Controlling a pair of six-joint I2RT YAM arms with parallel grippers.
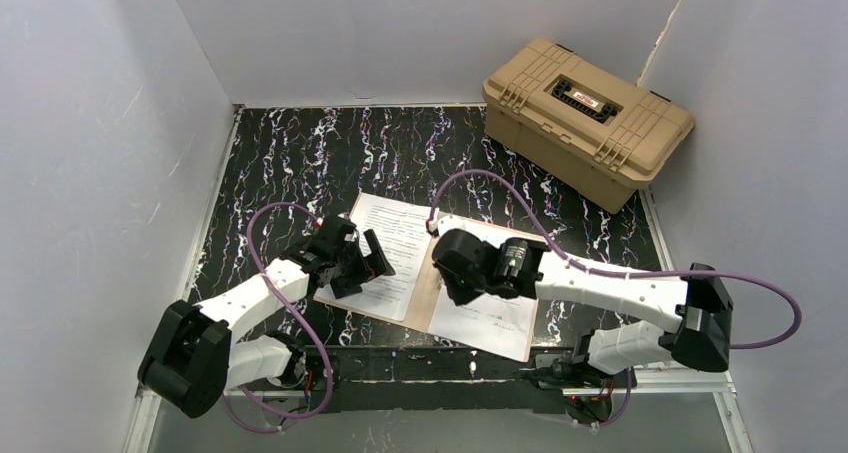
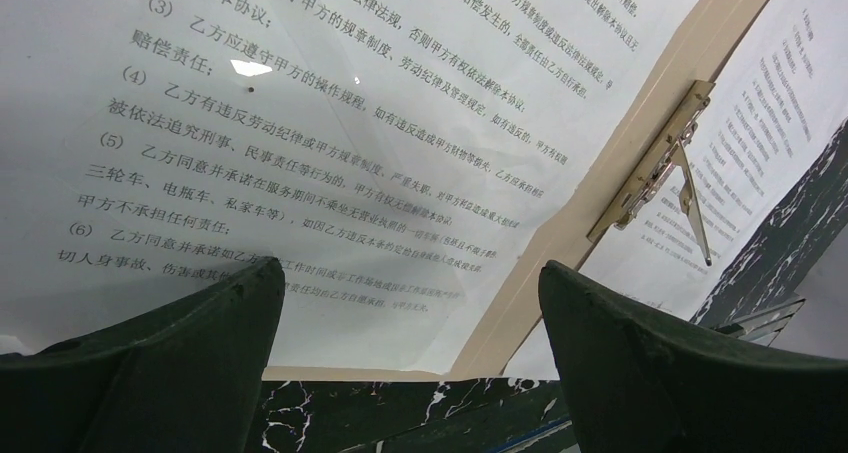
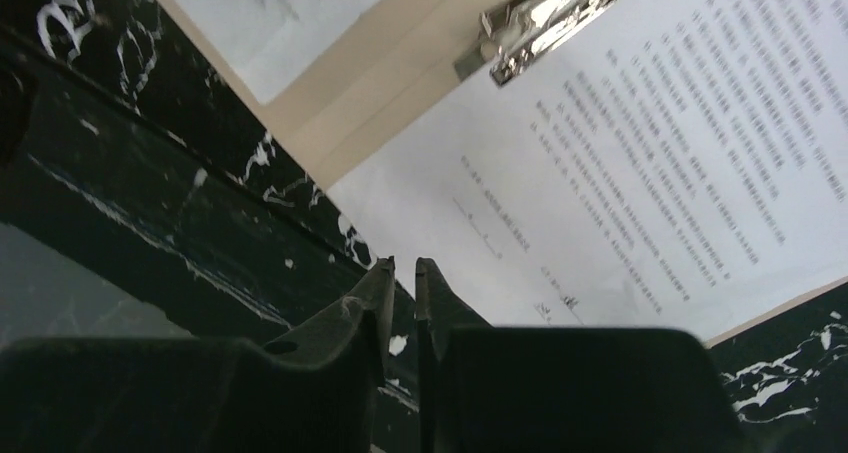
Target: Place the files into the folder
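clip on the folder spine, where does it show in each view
top external: clip not made out; the right arm covers part of the folder spine at centre.
left wrist: clip right of centre, upper half, on the tan strip.
right wrist: clip at the top edge, right of centre.
shared landmark: the tan folder spine, seen in all three views.

Left claw, status: my gripper (image 2: 410,273) is spread wide, nothing btwn the jaws. Dark green fingers (image 2: 180,368) fill the lower corners. Below: file sheet (image 2: 330,123), white w/ black print, lying on the open tan folder (image 2: 545,248). Silver clip (image 2: 655,163) sits on the spine strip. Second sheet (image 2: 770,113) lies beyond the clip. Black marbled table (image 2: 380,413) shows at bottom.
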